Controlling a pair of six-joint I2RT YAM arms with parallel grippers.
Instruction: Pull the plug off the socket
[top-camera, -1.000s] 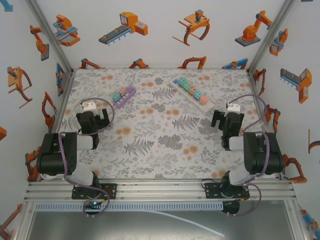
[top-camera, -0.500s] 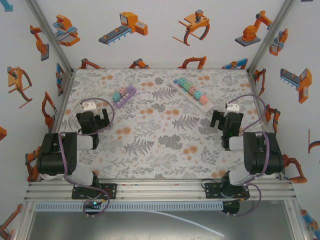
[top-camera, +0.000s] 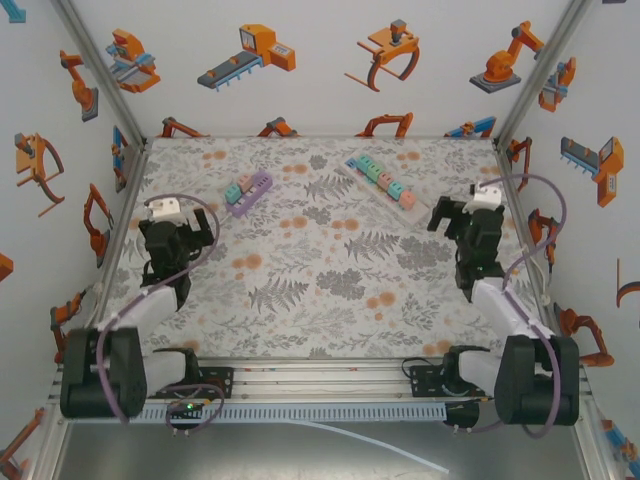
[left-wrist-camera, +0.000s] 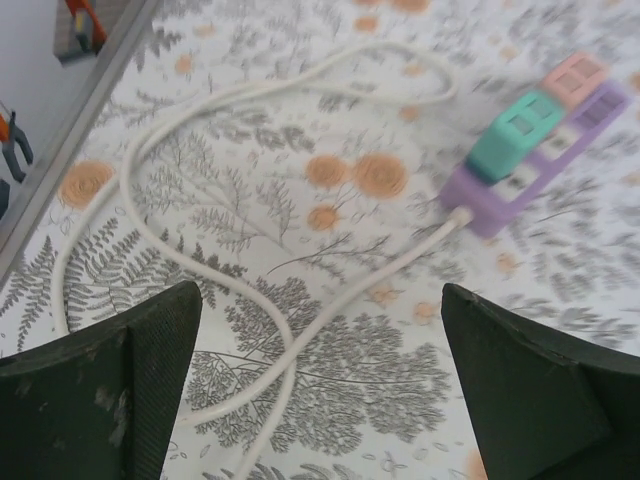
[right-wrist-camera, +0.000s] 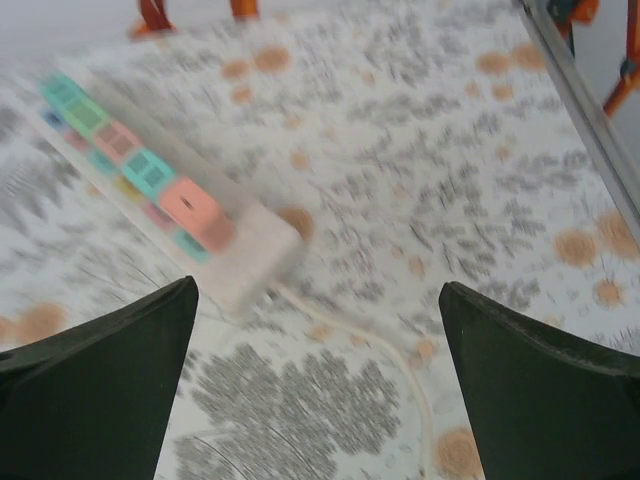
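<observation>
A purple socket strip (top-camera: 251, 191) lies at the far left of the table, with a teal plug (left-wrist-camera: 515, 131) and a pink plug (left-wrist-camera: 576, 76) seated in it and a white cord (left-wrist-camera: 250, 300) looping away from it. A white socket strip (top-camera: 384, 184) at the far right carries several coloured plugs, with a coral plug (right-wrist-camera: 194, 208) nearest its cord end. My left gripper (top-camera: 180, 238) hangs open above the cord, short of the purple strip (left-wrist-camera: 530, 165). My right gripper (top-camera: 453, 214) is open too, above bare table near the white strip's (right-wrist-camera: 250, 250) cord end.
The flowered table (top-camera: 320, 290) is boxed in by white walls and metal frame posts (top-camera: 122, 215). The white strip's cord (right-wrist-camera: 400, 350) runs toward the right gripper. Open tabletop lies between the two strips and the arm bases.
Both arms have unfolded from their bases. The right gripper has moved toward the far side, closer to the white strip, and its view is blurred; the left gripper has shifted slightly left.
</observation>
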